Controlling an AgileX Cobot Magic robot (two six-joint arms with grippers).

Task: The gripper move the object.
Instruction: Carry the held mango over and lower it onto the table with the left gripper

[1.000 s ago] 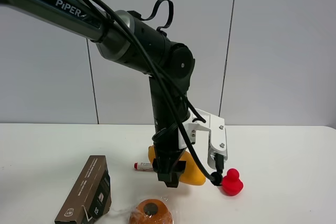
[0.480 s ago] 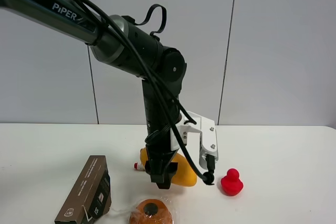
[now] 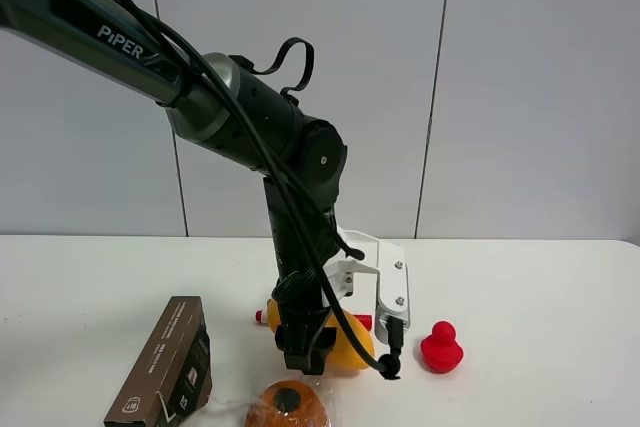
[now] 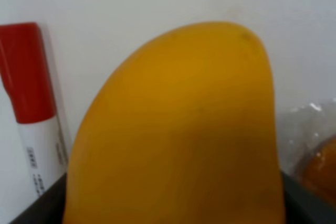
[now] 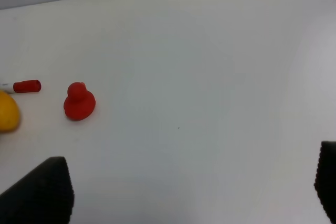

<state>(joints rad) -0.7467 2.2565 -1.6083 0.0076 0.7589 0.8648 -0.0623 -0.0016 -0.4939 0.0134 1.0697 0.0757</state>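
Black fingers of left black two-fingered claw closed against sides of smooth yellow-orange mango-shaped fruit, fruit gripped between them (whether it touched white tabletop could not be told). Fruit sat just beside white red-capped marker pen, with round brown-orange item in clear wrap near camera side. Small red duck stood near, apart. Brown cardboard box lay at left in high view. Right claw gaped wide, held nothing.

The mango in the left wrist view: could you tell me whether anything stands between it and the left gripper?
Nothing visible does: the mango sits right between the fingers of the left gripper; the red-capped marker lies beside it.
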